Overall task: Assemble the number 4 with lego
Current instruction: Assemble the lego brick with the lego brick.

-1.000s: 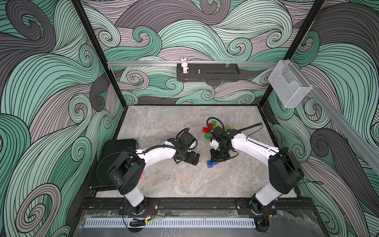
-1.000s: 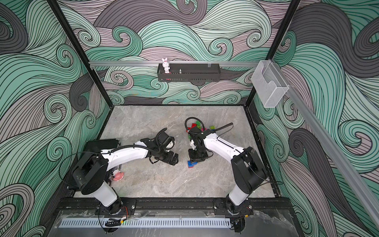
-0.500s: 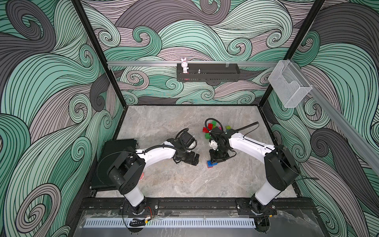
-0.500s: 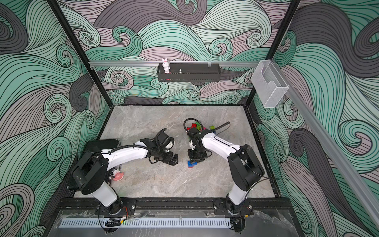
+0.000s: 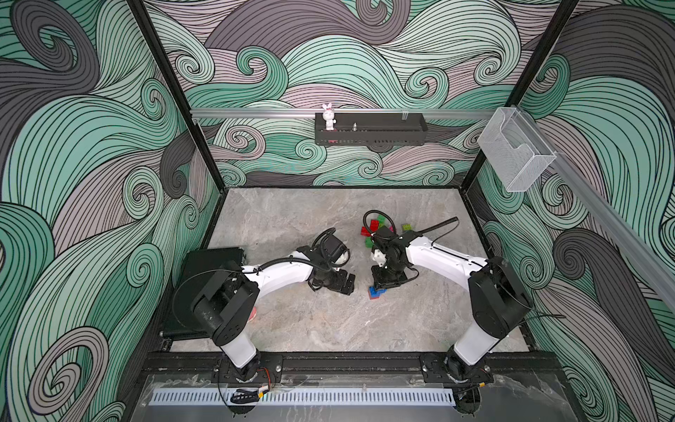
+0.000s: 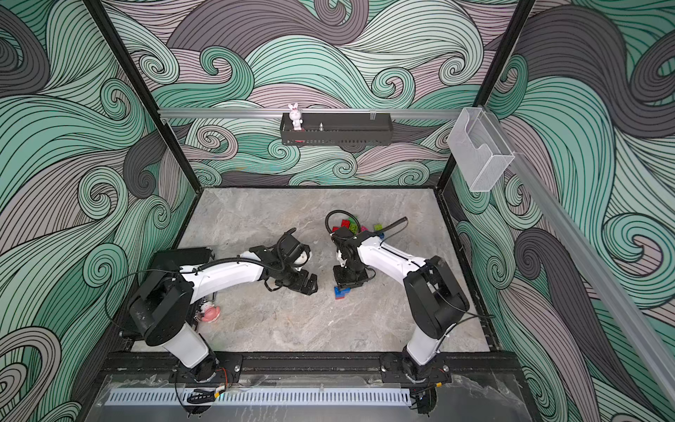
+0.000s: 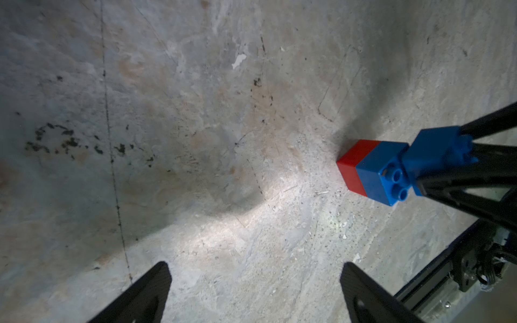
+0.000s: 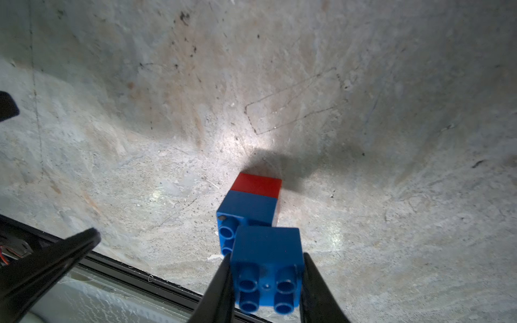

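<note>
**Blue brick clamped over a blue-and-red stack**

The right gripper (image 8: 266,258) is clamped on a blue four-stud brick (image 8: 265,243), with one finger against each side wall and the studs facing the wrist camera. Just beneath it, on the grey tabletop (image 8: 140,139), stands a small stack: a lower blue brick (image 8: 246,207) on a red brick (image 8: 258,184). The held brick overlaps half of the stack's top and leaves two studs bare; whether it is seated I cannot tell. The left gripper (image 7: 255,265) stands near, jaws wide apart and empty. In a top view, the loose bricks (image 5: 376,226), red, green and lime, lie beyond the right wrist, apart from the stack.
</note>
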Tool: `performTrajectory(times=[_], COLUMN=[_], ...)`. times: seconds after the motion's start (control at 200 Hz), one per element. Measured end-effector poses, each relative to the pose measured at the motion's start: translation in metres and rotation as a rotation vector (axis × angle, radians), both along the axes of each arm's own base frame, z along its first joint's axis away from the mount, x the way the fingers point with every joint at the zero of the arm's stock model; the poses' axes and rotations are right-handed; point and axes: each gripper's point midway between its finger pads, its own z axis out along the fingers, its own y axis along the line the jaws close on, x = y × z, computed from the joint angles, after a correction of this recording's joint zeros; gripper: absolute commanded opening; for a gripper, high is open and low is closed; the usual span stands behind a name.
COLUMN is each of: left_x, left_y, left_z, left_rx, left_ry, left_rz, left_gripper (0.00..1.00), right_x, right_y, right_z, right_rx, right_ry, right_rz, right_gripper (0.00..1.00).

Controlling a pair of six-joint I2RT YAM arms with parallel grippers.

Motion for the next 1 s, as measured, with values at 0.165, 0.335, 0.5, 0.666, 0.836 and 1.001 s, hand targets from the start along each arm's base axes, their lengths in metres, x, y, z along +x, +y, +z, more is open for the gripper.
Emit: performTrajectory(times=[0.165, 0.335, 0.5, 0.666, 0.836, 1.001], left_x=[-0.005, -0.007, -0.007, -0.007, -0.007, -0.007], left_y=[-0.001, -0.002, -0.002, -0.002, -0.002, -0.002], left_z=[-0.01, -0.015, -0.015, -0.015, -0.015, -0.015], left_rx=[0.006, 0.009, 0.008, 0.008, 0.008, 0.008], left_ry=[0.036, 0.056, 0.057, 0.057, 0.057, 0.054], left_rz=[-0.015, -0.022, -0.023, -0.023, -0.023, -0.028], left_gripper=[0.99, 0.99, 0.99, 0.99, 0.99, 0.99], right_x=[0.0, 0.0, 0.0, -0.001, -0.001, -0.002], right_y=[-0.001, -0.002, -0.004, -0.002, 0.0, 0.001], right_z=[-0.001, -0.003, -0.004, -0.004, -0.002, -0.001], right_rx=[-0.012, -0.05, -0.108, -0.142, -0.15, -0.161], right_ry=[-0.008, -0.03, -0.065, -0.09, -0.084, -0.07], right_rz=[-0.001, 0.013, 0.03, 0.041, 0.022, -0.01], right_gripper=[0.0, 0.0, 0.0, 0.01, 0.18, 0.44])
